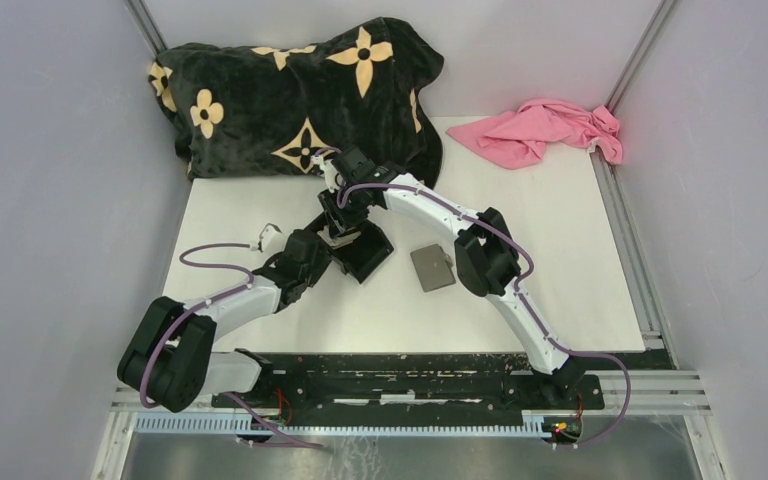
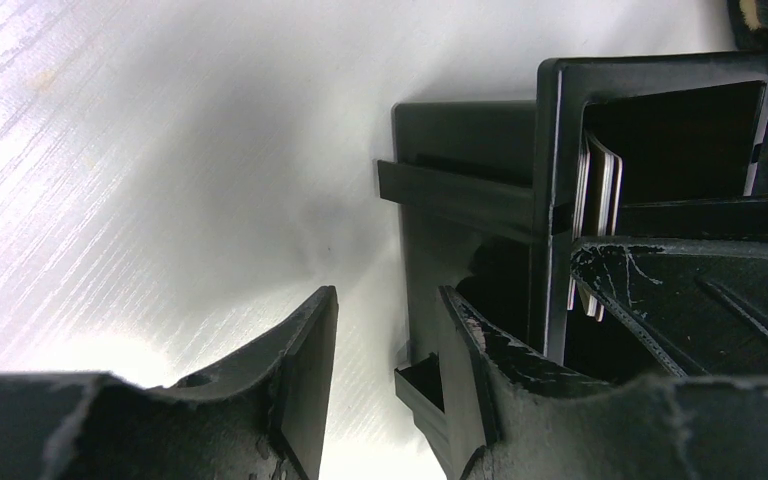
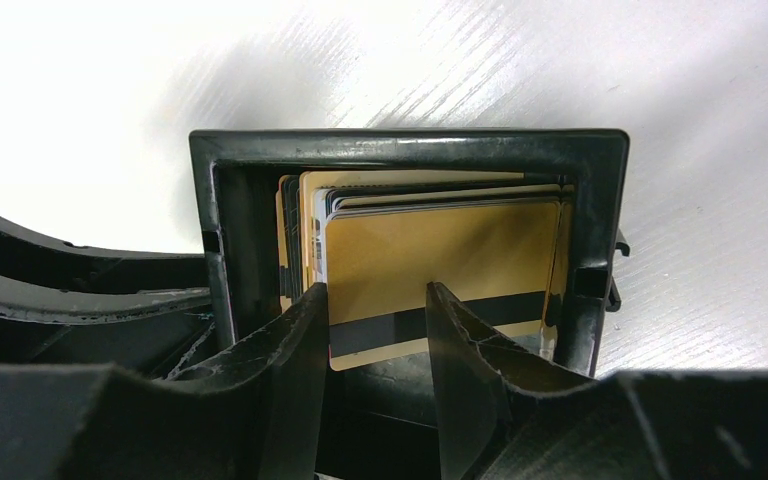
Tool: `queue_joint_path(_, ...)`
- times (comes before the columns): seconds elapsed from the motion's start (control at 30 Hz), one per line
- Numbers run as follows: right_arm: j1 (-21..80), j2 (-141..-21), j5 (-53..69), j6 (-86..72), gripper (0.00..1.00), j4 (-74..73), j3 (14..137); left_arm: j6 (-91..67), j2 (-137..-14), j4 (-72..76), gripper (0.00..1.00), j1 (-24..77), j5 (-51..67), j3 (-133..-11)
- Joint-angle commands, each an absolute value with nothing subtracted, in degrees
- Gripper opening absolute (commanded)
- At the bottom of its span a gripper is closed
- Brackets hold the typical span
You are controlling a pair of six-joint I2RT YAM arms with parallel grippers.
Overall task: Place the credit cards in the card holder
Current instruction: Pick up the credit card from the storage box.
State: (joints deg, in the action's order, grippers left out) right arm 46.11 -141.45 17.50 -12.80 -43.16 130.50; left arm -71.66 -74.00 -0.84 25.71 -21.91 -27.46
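The credit cards stand in a stack inside a black plastic box [image 3: 410, 145], with a gold card [image 3: 440, 255] in front. Their edges [image 2: 600, 180] show in the box [image 2: 560, 120] in the left wrist view. My right gripper [image 3: 375, 295] is open, reaching into the box with a finger on each side in front of the gold card's lower edge. My left gripper [image 2: 388, 295] is open at the box's side. One of its fingers [image 2: 465, 345] lies against the box and bare table shows in the gap. The grey card holder [image 1: 432, 267] lies flat just right of the box [image 1: 365, 250], under the right arm.
A black blanket with tan flowers [image 1: 290, 90] is heaped at the back left. A pink cloth [image 1: 550, 130] lies at the back right. Both arms meet at the box, left of the middle of the white table [image 1: 560, 260]. Grey walls close in both sides.
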Motion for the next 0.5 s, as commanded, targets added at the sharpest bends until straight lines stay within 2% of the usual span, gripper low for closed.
queue_joint_path(0.0, 46.8, -139.94, 20.53, -14.28, 0.44, -42.03, 132.26, -70.01, -73.81, 0.79, 0.48, 25.34, -22.59, -27.44)
queue_joint_path(0.47, 47.02, -139.46, 22.49, -15.11, 0.45, -41.33, 131.45, -69.92, -75.03, 0.18, 0.44, 25.38, -23.38, -28.12)
